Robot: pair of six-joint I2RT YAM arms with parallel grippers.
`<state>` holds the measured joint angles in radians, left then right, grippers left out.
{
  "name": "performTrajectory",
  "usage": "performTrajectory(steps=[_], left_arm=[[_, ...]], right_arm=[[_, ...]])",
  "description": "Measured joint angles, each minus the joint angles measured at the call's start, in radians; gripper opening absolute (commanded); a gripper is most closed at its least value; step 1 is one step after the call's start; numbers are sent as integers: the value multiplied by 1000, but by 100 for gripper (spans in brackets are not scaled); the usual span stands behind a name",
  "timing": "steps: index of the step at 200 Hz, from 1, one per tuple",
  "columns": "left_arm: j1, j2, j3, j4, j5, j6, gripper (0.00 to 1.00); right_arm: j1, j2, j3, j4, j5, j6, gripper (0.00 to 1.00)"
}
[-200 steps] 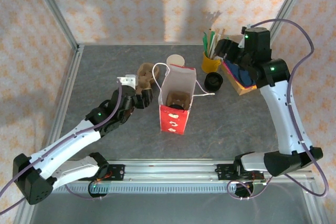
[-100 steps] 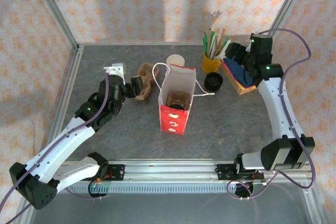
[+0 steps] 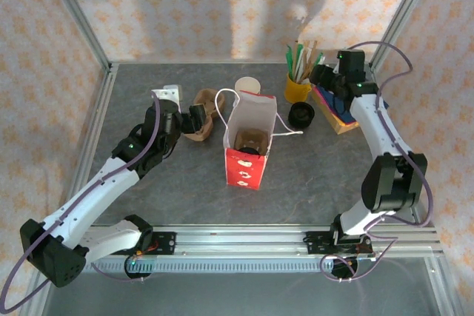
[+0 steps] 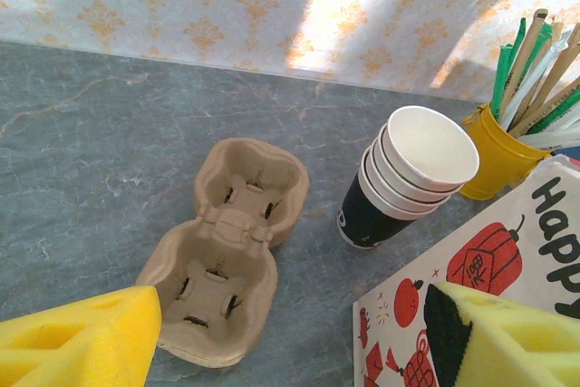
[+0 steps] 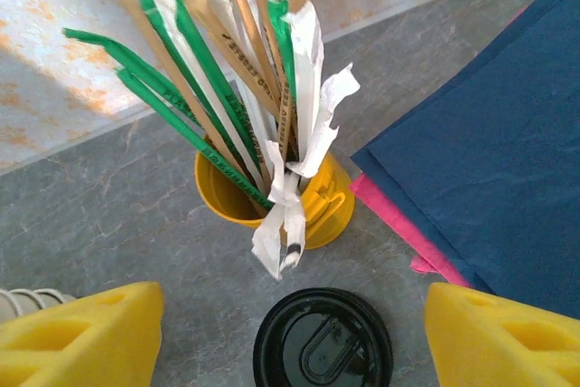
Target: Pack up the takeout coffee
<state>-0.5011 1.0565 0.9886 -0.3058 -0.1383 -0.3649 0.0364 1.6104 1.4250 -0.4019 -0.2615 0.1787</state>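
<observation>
The takeout coffee shows as a nested stack of paper cups (image 4: 412,174) with white rims and a black base, standing behind the red paper bag (image 3: 248,146); from above its top cup (image 3: 247,86) looks pale. My left gripper (image 3: 197,118) hovers open over a brown two-cup cardboard carrier (image 4: 227,251), left of the bag, its yellow fingers (image 4: 82,346) wide apart and empty. My right gripper (image 3: 321,78) is open above the yellow mug of sticks (image 5: 281,197) and a black lid (image 5: 322,342), holding nothing.
The bag (image 4: 480,287) stands open mid-table with something brown inside it (image 3: 248,140). Blue and pink napkins (image 5: 489,169) lie at the right of the mug. Patterned walls and metal frame posts close in the back and sides.
My left gripper has pulled back and to the left, from beside the bag to over the cardboard carrier. My right wrist has come down toward the yellow mug.
</observation>
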Motion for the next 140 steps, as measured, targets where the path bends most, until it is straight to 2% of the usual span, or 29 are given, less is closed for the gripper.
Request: performTrajectory(steps=[29,66,140], left_arm=[[0,0,0,6,1,0,78],[0,0,0,20,8,-3,78],[0,0,0,26,8,-3,78]], right_arm=[[0,95,46,0,-16,0,61],[0,167,98,-1,-36,-9,55],[0,225,201,-2,-76,-23,56]])
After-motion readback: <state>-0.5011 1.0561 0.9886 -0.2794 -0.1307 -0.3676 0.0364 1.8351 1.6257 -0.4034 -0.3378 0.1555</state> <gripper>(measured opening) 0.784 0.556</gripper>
